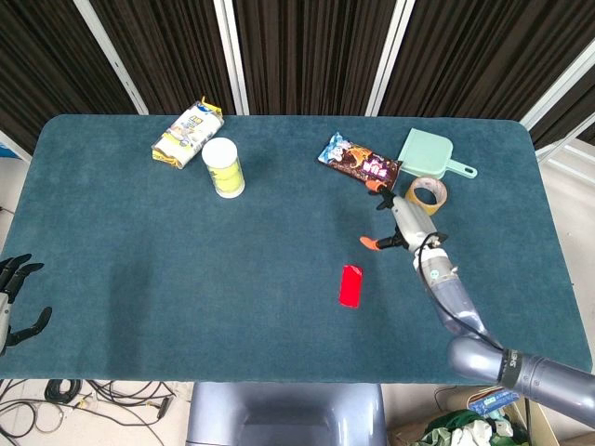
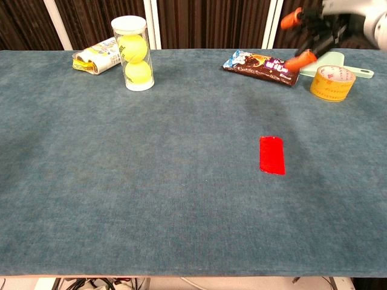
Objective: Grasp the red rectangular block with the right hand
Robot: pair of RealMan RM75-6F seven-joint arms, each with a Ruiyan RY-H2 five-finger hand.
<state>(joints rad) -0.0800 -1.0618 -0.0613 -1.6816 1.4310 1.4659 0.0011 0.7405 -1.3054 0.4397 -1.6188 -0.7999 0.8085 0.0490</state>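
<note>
Teal felt table [image 1: 186,307] bears a flat red rectangular block [image 1: 350,285]; right hand [image 1: 398,221] hovers spread, empty.

Blue table [image 1: 139,279], red block [image 1: 350,285], tape roll [image 1: 428,193], perhaps snacks [image 1: 359,162]

My right hand [image 1: 398,221] is pale grey metal with black fingers capped in bright orange tips (vivid in the chest view); a black cable loops at its wrist, above a silver-grey, rounded forearm. My left hand [image 1: 16,295] is black.
</note>
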